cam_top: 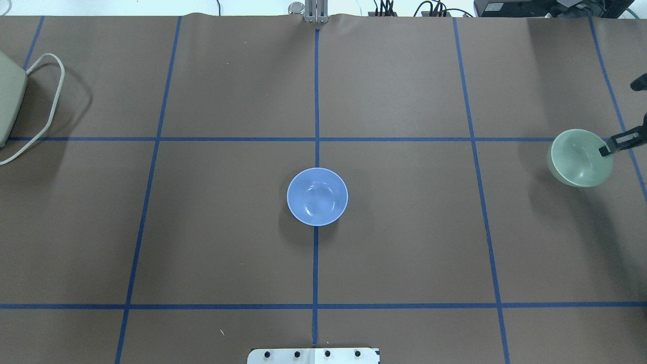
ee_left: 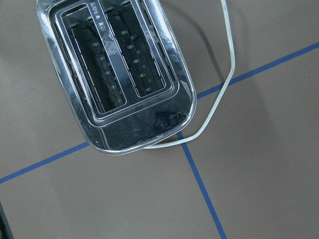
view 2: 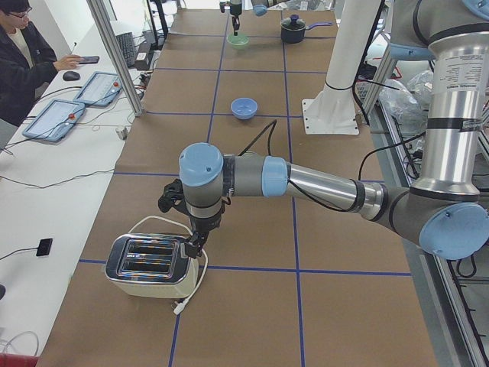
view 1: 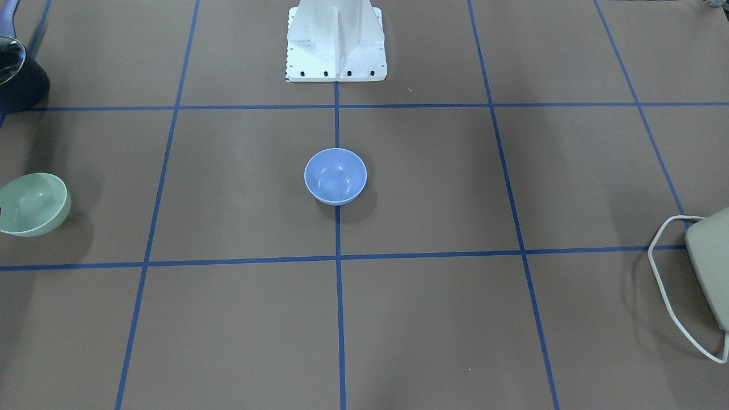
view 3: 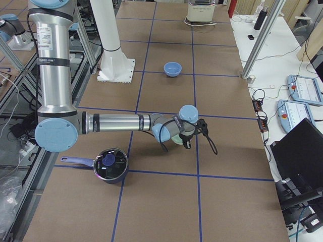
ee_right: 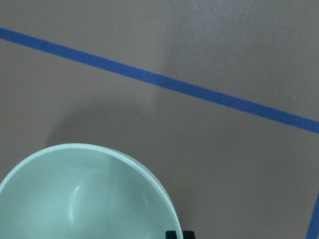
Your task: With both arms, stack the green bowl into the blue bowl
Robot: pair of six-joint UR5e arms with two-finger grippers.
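The blue bowl (cam_top: 317, 196) stands upright at the table's middle on a tape line, with no gripper near it; it also shows in the front view (view 1: 335, 175). The green bowl (cam_top: 579, 157) is at the table's far right, tilted in the front view (view 1: 31, 204). My right gripper (cam_top: 606, 149) is shut on its rim, with one finger (cam_top: 604, 150) inside the bowl. In the right wrist view the bowl (ee_right: 79, 199) fills the lower left. My left gripper (view 2: 195, 243) hangs over the toaster, far from both bowls; it is open.
A chrome toaster (ee_left: 114, 74) with a white cord (ee_left: 224, 74) sits at the table's left end. A dark pot with a lid (view 3: 111, 165) stands beside the right arm. The white pedestal (view 1: 336, 40) stands at the robot's side. Blue tape lines grid the brown table.
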